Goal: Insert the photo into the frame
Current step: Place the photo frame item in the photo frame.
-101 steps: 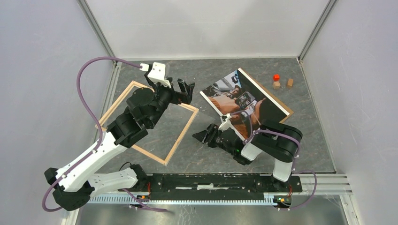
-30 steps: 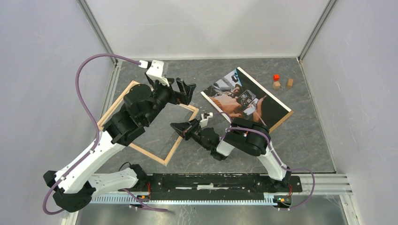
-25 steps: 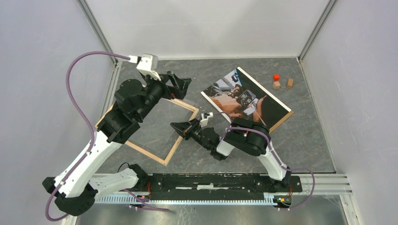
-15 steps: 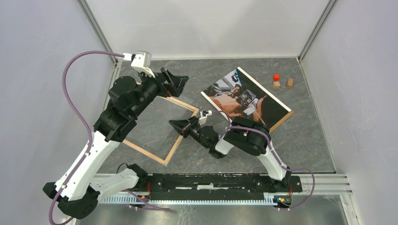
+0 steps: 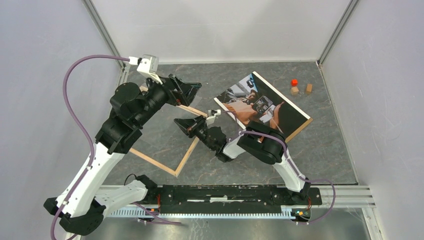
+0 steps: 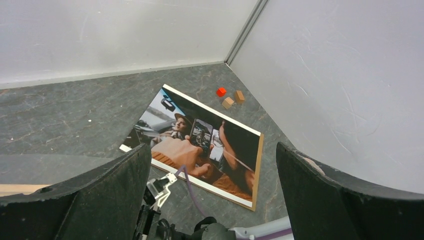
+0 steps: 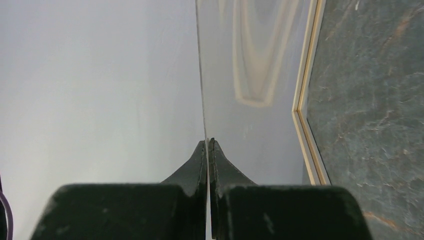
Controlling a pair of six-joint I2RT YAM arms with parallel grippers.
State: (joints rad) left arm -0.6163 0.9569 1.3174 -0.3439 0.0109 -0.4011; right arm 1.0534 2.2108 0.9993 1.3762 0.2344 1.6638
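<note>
Swung leftward, right gripper (image 5: 179, 123) pinches a clear pane (image 7: 250, 75) over the frame (image 5: 155, 162).

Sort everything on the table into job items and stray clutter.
Job: photo; frame; clear pane, pinched by the right gripper; brown backing board under the photo.
Lying about: red block; two wooden blocks, beside it near the far right corner.

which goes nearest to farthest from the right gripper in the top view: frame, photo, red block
From the right gripper:
1. frame, its rail right beside the fingers, left half of the table
2. photo, off to the right, towards the back
3. red block, far right back corner
</note>
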